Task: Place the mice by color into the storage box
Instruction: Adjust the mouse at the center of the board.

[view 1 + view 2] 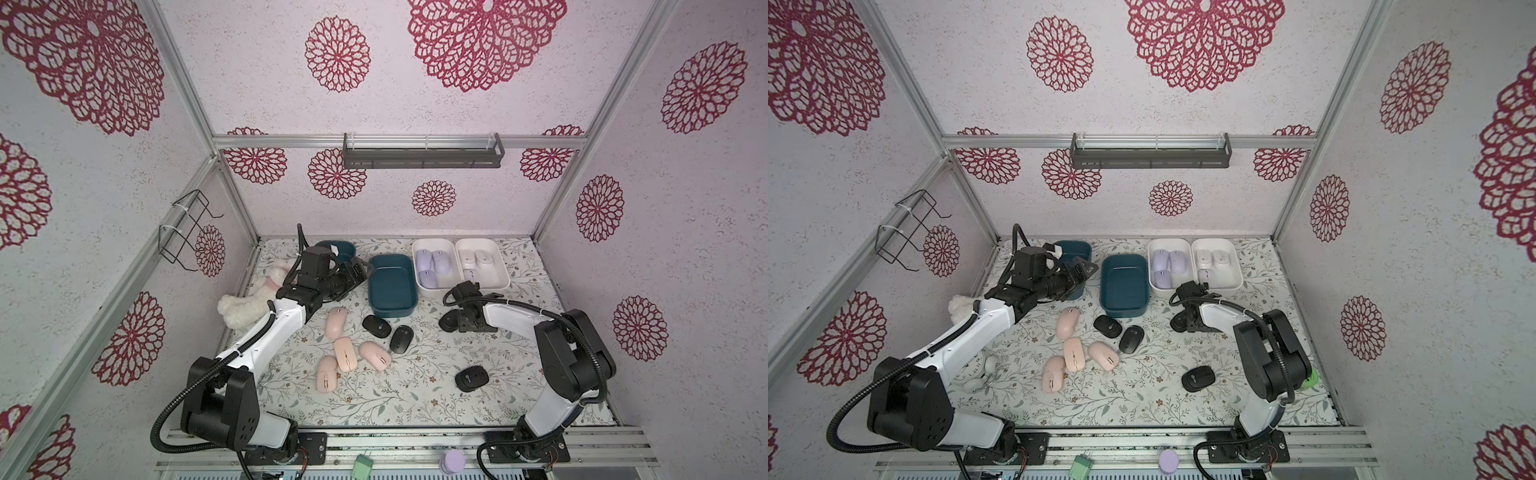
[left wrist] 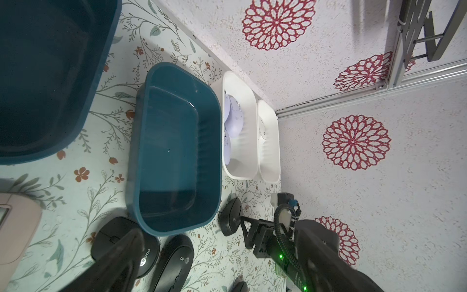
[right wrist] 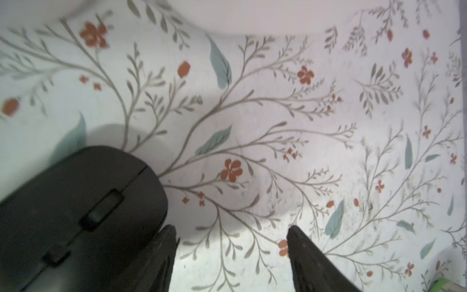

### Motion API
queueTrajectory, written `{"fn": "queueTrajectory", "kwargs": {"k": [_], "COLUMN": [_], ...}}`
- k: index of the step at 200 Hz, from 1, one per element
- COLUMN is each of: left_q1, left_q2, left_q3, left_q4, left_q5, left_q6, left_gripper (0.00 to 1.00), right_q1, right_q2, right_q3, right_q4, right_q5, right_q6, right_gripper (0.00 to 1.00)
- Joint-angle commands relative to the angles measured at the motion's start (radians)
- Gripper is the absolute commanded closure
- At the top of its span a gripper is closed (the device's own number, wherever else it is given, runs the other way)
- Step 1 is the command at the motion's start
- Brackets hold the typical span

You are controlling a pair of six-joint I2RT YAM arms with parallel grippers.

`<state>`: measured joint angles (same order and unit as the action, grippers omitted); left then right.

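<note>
Halfway: lavender oval mice (image 1: 424, 262), white oval mice (image 1: 484, 258) boxed; peach-pink mice (image 1: 345, 353), glossy black mice (image 1: 401, 338) lie unsorted; left claw (image 1: 361, 270), right claw (image 3: 231, 228) gape empty.

Bright, even light, soft shadows on tabletop (image 1: 415, 399). Top views warped at edges. Rt wrist view blurry, esp. black mouse (image 3: 75, 215) up close.

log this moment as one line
left pincer: open, empty | right pincer: open, black mouse beside it, ungripped | loose: four pink mice | boxed: lavender mice, white mice
</note>
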<state>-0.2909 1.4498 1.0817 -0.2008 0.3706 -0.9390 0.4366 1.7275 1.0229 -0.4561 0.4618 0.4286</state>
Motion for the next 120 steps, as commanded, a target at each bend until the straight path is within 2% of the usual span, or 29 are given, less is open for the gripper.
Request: {"fn": "queueTrajectory", "kwargs": {"k": [1, 40, 67, 95, 120], "left_q1": [-0.001, -0.001, -0.002, -0.003, -0.004], "left_q2": [0.005, 0.003, 0.013, 0.016, 0.018], "left_q3": [0.027, 0.027, 0.027, 0.025, 0.026], "left_q4": [-0.003, -0.001, 0.001, 0.011, 0.011], "left_q5": [-0.005, -0.001, 0.008, 0.024, 0.028], "left_q6": [0.012, 0.01, 0.004, -0.004, -0.006], "left_gripper": [0.03, 0.03, 0.03, 0.03, 0.03], "right_q1": [0.002, 0.02, 0.03, 0.033, 0.041], "right_q2": [-0.009, -0.061, -0.014, 0.029, 0.056], "right_q3": [0.066, 0.072, 0.106, 0.106, 0.102], "right_q4": [0.008, 0.063, 0.086, 0.097, 0.082], "right_q5": [0.003, -0.129, -0.248, -0.225, -0.195], "right_q6": [-0.022, 0.027, 0.083, 0.134, 0.115], "right_gripper": [0.27, 0.25, 0.21, 0.17, 0.15]}}
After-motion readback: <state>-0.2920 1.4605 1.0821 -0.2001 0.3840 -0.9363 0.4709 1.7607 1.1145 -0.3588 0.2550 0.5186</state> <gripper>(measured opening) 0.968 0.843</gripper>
